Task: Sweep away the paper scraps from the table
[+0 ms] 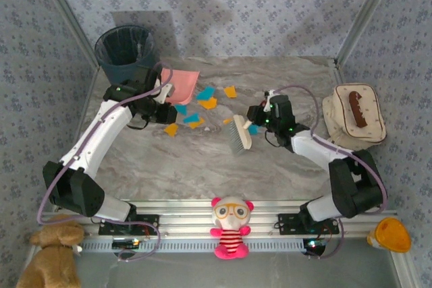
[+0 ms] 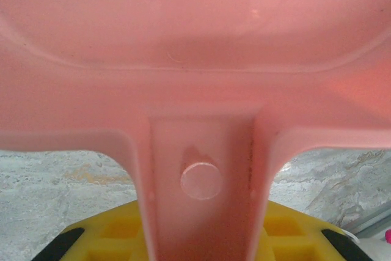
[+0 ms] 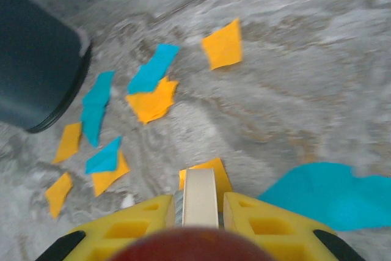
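Observation:
Several orange and cyan-blue paper scraps (image 1: 202,102) lie scattered on the marble table (image 1: 202,166) between the two arms. My left gripper (image 1: 164,104) is shut on the handle of a pink dustpan (image 1: 181,84), whose pan sits at the left edge of the scraps. In the left wrist view the dustpan (image 2: 195,59) spreads above the handle, which runs between the yellow fingers (image 2: 104,236) of the left gripper (image 2: 201,239). My right gripper (image 1: 260,116) is shut on a cream brush (image 1: 238,134) to the right of the scraps. The right wrist view has the right gripper (image 3: 200,212) round the brush handle (image 3: 200,194), with scraps (image 3: 153,99) ahead.
A dark waste bin (image 1: 125,48) stands at the back left, behind the dustpan, and appears again as the bin (image 3: 33,65) in the right wrist view. A beige bag (image 1: 354,116) lies at the right edge. Plush toys (image 1: 231,227) sit on the front rail.

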Available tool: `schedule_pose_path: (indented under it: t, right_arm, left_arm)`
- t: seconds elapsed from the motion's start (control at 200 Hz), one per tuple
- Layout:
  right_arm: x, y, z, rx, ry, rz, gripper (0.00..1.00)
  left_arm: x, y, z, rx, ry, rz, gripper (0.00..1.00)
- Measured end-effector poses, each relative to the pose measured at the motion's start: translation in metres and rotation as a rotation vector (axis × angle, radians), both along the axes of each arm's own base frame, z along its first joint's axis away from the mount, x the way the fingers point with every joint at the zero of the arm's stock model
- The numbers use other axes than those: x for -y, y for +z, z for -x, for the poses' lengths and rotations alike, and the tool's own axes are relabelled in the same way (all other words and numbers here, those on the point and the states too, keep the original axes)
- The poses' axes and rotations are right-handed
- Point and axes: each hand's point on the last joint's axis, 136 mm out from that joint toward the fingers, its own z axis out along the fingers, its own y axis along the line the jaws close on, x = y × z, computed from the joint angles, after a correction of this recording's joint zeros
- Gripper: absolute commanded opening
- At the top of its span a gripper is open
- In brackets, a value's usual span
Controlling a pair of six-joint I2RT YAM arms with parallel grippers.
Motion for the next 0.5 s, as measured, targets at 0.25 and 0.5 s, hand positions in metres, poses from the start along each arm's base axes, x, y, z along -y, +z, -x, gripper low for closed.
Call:
schedule_pose_path:
  t: [0.25,0.5]
  right_arm:
    - [0.058,0.018,0.001,0.047,-0.197,0.133,0.0]
    - [0.057,0.032,0.008,0.079,-0.171,0.123,0.0]
  left_arm:
    - [0.005,0.0,0.003,-0.005,-0.023,0.009,0.0]
    - [0.019,-0.008,0.008,-0.008,-0.096,-0.024,0.0]
